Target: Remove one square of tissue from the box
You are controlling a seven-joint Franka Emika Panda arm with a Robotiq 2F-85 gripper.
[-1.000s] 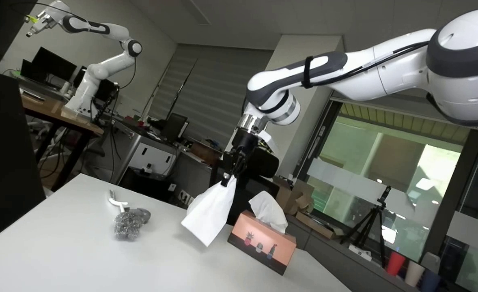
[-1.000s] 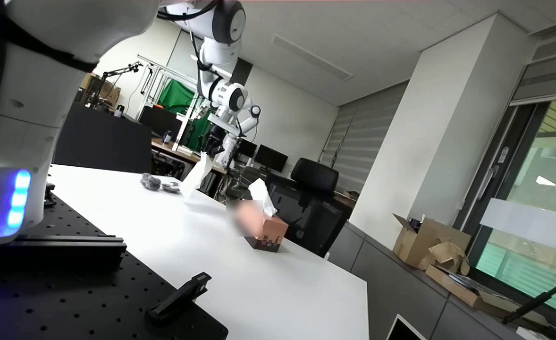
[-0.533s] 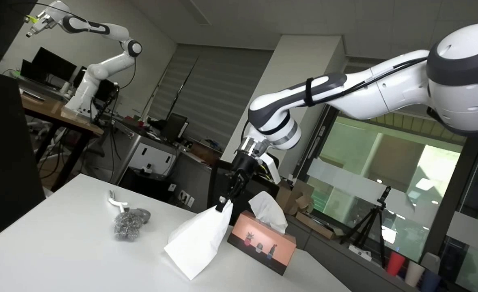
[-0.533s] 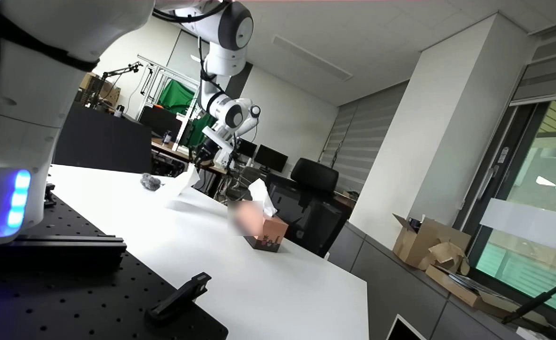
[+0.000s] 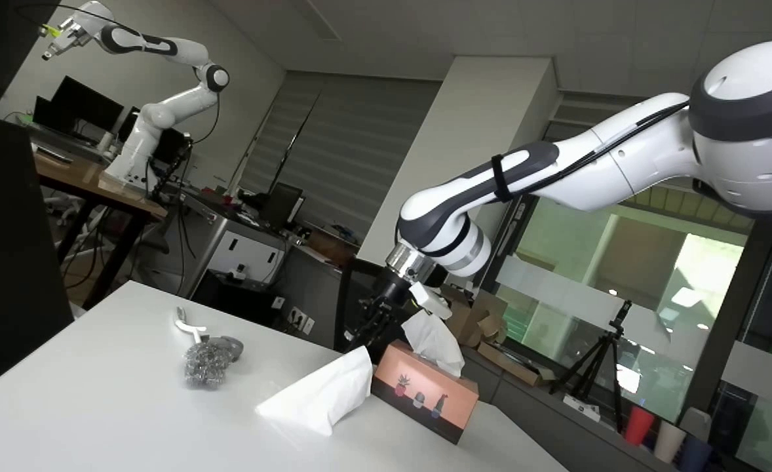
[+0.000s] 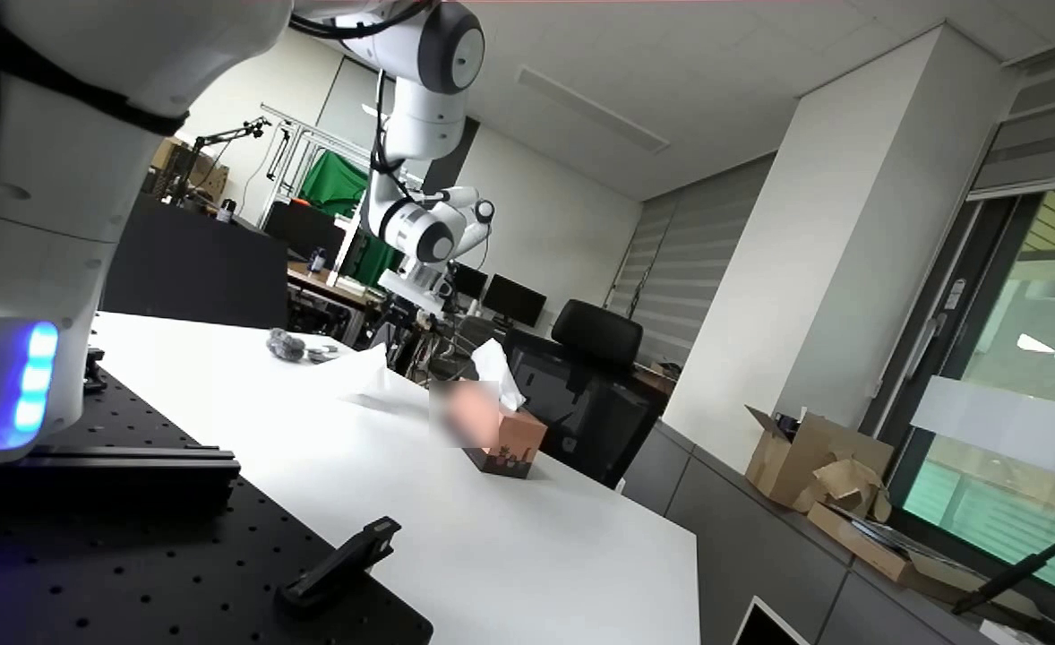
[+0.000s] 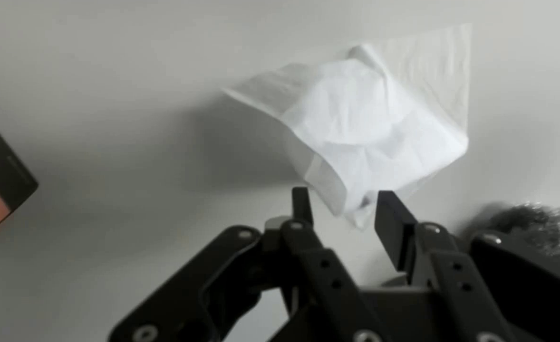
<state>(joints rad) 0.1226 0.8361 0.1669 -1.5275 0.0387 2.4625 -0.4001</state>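
The tissue, in an exterior view, rests in a loose fold on the table, just below and left of my jaws. Next comes my gripper; by the wrist view I see its jaws parted partway, holding nothing. Again in an exterior view, right of the jaws, stands the box, another tissue rising from its top.

Grey blinds, seemingly drawn, beside pale pillar.
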